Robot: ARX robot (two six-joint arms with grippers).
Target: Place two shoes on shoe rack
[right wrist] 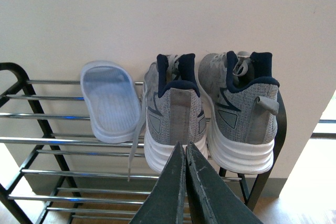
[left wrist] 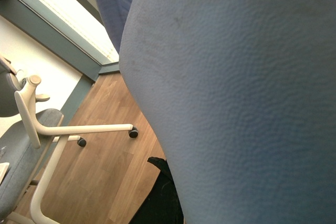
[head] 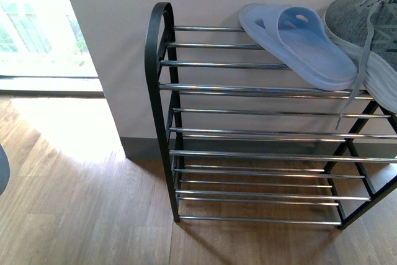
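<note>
Both grey knit shoes stand side by side on the top tier of the shoe rack, heels toward the right wrist camera: one shoe in the middle, the other shoe by the rack's end post. My right gripper is shut and empty, its tips just short of the middle shoe's white heel. The front view shows the shoe rack and part of one shoe at the right edge, a lace hanging below the bars. My left gripper is a dark shape, shut, largely hidden by a blue-grey padded surface.
A pale blue slipper lies on the top tier left of the shoes. The rack stands against a white wall on wooden floor, with a bright window at left. An office chair base with castors stands near the left arm.
</note>
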